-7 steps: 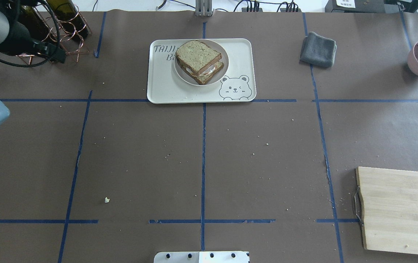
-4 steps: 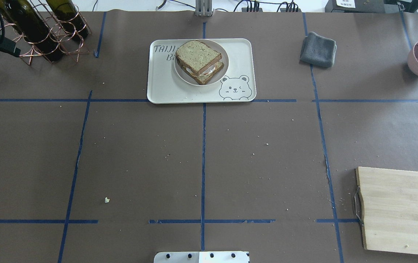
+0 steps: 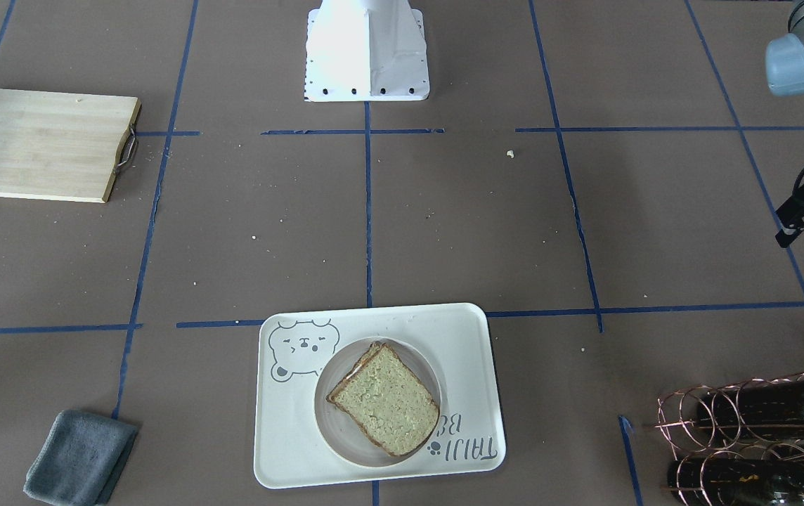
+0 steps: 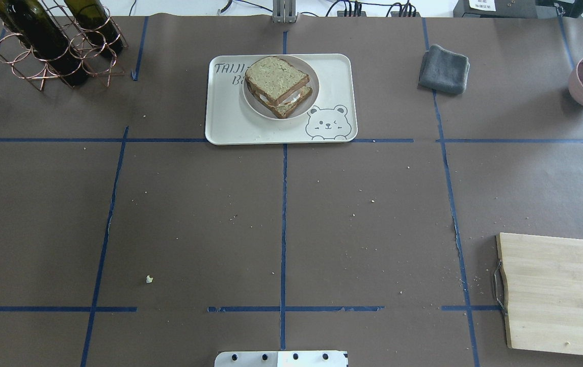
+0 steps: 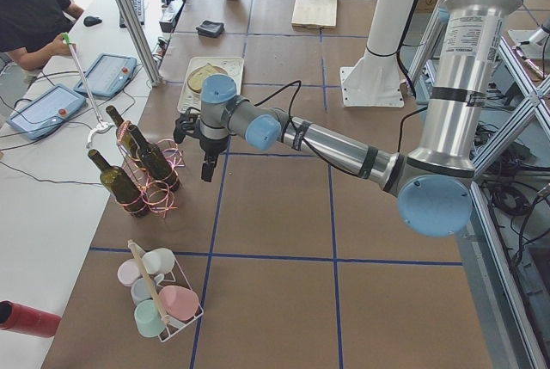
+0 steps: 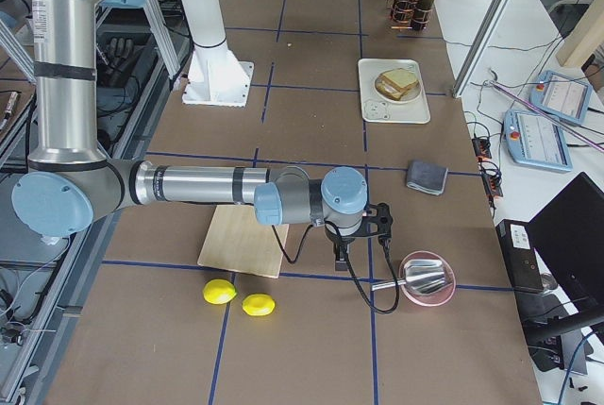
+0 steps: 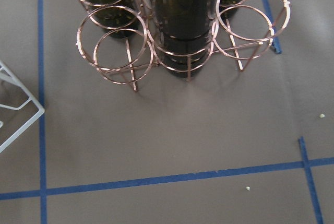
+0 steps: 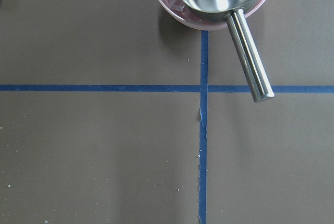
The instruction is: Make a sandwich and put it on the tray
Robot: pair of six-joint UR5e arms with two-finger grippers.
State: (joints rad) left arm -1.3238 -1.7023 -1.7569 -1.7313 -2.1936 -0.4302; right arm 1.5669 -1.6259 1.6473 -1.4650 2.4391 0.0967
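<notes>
Bumping the bottles is the risk: the left end effector hangs near them. It is wide open.

The left arm stretches level, far out to the left, wrist bent so the left tool hangs pointing down. The right arm mirrors it on the right, right tool pointing down. Both tools are wide open.
</notes>
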